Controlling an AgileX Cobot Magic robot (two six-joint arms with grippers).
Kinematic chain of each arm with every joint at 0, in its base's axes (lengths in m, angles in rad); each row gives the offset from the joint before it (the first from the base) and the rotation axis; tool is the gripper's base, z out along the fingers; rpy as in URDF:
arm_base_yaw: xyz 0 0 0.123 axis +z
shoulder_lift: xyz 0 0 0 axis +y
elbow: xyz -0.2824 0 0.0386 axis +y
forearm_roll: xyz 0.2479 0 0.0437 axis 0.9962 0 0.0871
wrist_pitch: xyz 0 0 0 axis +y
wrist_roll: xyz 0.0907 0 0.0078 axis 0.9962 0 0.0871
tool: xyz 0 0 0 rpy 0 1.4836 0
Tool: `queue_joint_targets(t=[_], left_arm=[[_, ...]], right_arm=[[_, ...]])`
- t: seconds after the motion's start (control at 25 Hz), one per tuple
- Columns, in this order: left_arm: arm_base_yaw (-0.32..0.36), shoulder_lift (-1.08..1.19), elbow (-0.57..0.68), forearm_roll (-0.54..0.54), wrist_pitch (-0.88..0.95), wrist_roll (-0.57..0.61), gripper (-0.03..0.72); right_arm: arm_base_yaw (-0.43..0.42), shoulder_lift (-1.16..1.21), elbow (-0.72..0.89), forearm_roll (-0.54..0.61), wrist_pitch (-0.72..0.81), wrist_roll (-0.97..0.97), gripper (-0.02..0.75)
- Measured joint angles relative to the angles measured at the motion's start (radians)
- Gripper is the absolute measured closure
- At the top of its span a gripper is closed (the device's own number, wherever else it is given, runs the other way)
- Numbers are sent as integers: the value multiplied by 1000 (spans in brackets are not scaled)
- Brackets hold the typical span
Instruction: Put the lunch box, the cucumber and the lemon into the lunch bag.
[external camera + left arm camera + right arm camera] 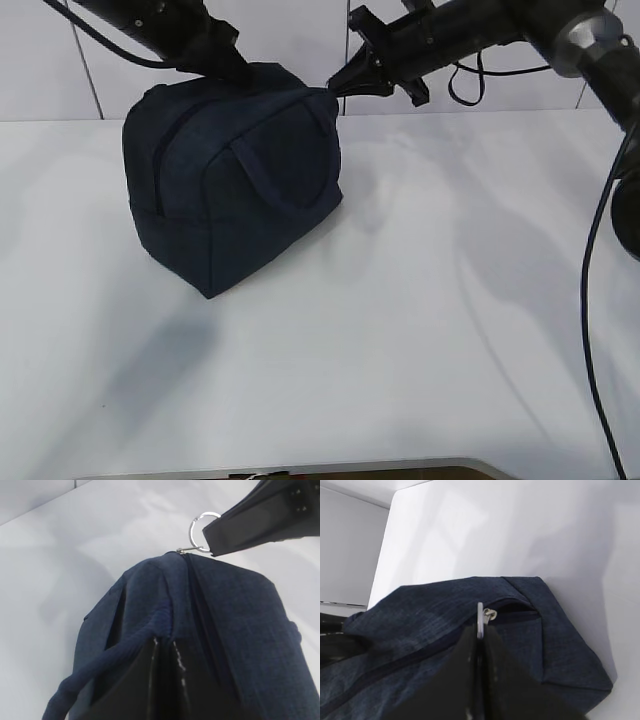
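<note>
The lunch bag (235,180) sits on the white worktop (420,330) at about ten o'clock in the exterior view, zipped shut along its top; no lunch box, cucumber or lemon shows in any view, so whether they are already inside cannot be told. The left hand (165,647) is closed on the bag's top at the twelve o'clock end of the bag in the exterior view, pinning the fabric. The right hand (479,635) is closed on the metal ring pull (201,530) of the zipper (200,605), at the bag's two o'clock corner in the exterior view. The step in hand looks like working the zipper, one hand anchoring while the other draws the pull. The next move probably calls for a steady drag along the zipper line while the left grip keeps the bag from sliding or lifting. No brand, label or writing is readable anywhere on the bag or arms.
</note>
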Motion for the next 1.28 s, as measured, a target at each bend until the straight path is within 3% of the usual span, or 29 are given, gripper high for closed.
queue_joint_targets(t=[0.44,1.28], left_arm=[[-2,2,0,-35,15,17,694],[-5,19,0,-91,44,55,694]], right_arm=[[0,0,0,-187,4,38,733],[0,132,-7,-146,-10,-12,733]])
